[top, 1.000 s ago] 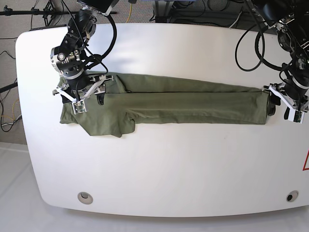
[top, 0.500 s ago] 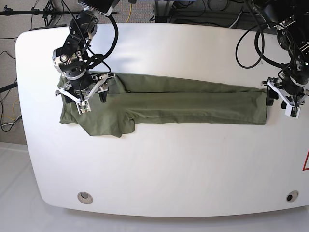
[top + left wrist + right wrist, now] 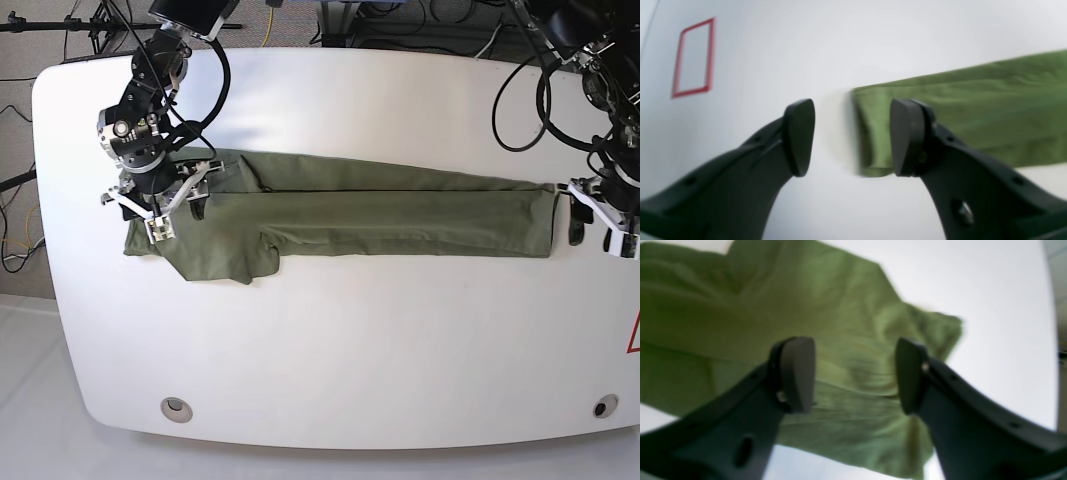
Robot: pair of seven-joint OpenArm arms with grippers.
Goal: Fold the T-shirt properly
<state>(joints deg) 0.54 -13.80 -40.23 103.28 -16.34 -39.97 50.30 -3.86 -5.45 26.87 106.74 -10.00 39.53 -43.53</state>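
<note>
The olive-green T-shirt [image 3: 380, 215] lies on the white table [image 3: 350, 350], folded lengthwise into a long flat strip, with a sleeve bulging out at its left front [image 3: 225, 262]. My right gripper [image 3: 170, 210] is open above the strip's left end. In the right wrist view its open gripper [image 3: 853, 373] hovers over wrinkled cloth [image 3: 740, 323]. My left gripper [image 3: 593, 225] is open just past the strip's right end. In the left wrist view the open gripper [image 3: 853, 136] straddles the cloth's end edge [image 3: 873, 133]. The collar and label are hidden.
A red tape rectangle [image 3: 691, 58] marks the table beyond the shirt's right end, seen as a red mark [image 3: 634, 335] at the base view's right edge. Two round grommets [image 3: 177, 407] [image 3: 601, 406] sit near the table's front edge. Cables and stands lie behind the table.
My left gripper has drawn a little to the right, off the shirt's right end. My right gripper has shifted slightly left over the left end. The shirt has not moved.
</note>
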